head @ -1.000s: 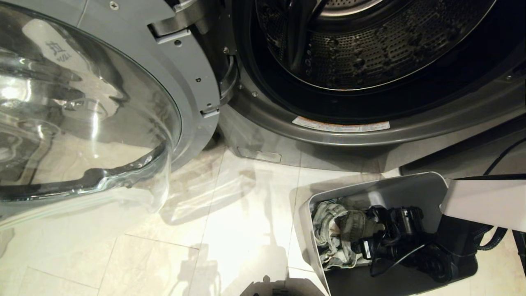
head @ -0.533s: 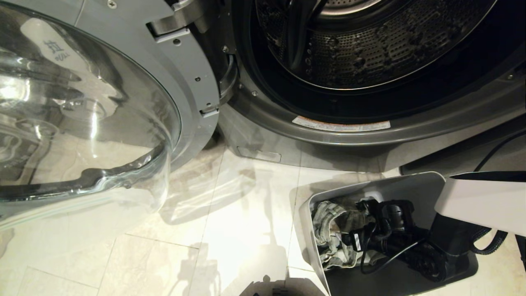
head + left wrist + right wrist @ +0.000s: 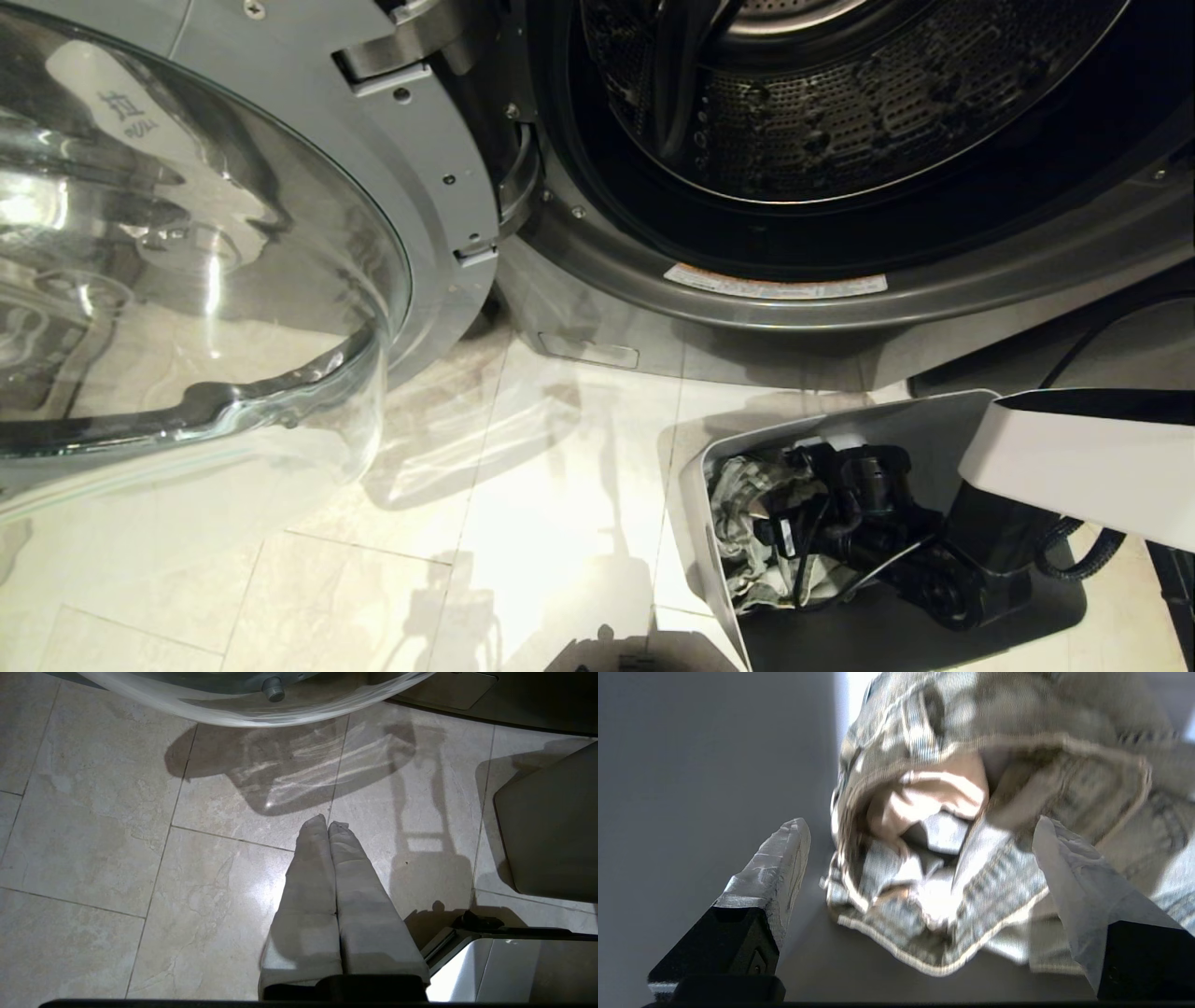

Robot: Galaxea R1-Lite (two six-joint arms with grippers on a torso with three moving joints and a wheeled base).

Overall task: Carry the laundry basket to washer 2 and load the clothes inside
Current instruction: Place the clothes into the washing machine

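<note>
Right gripper [image 3: 920, 835], jaws spread wide and empty, reaches into the laundry basket [image 3: 934, 415] over the clothes [image 3: 971, 812] bunched at its end nearest washer 2 [image 3: 840, 299]; pickup step under way. Next, prob.: lower, close on the waistband. Left gripper [image 3: 328, 826] pinched closed above the pale tile floor [image 3: 373, 560]; the glass door [image 3: 187, 261] stands open w/ the drum exposed.

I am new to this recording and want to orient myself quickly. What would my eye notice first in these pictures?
First, the washer's open drum at the top of the head view, with its big glass door swung wide to the left. Next, on the tiled floor at lower right, the laundry basket, where the right gripper reaches in with fingers spread on either side of the denim clothes. The left gripper hangs shut over bare floor.
</note>
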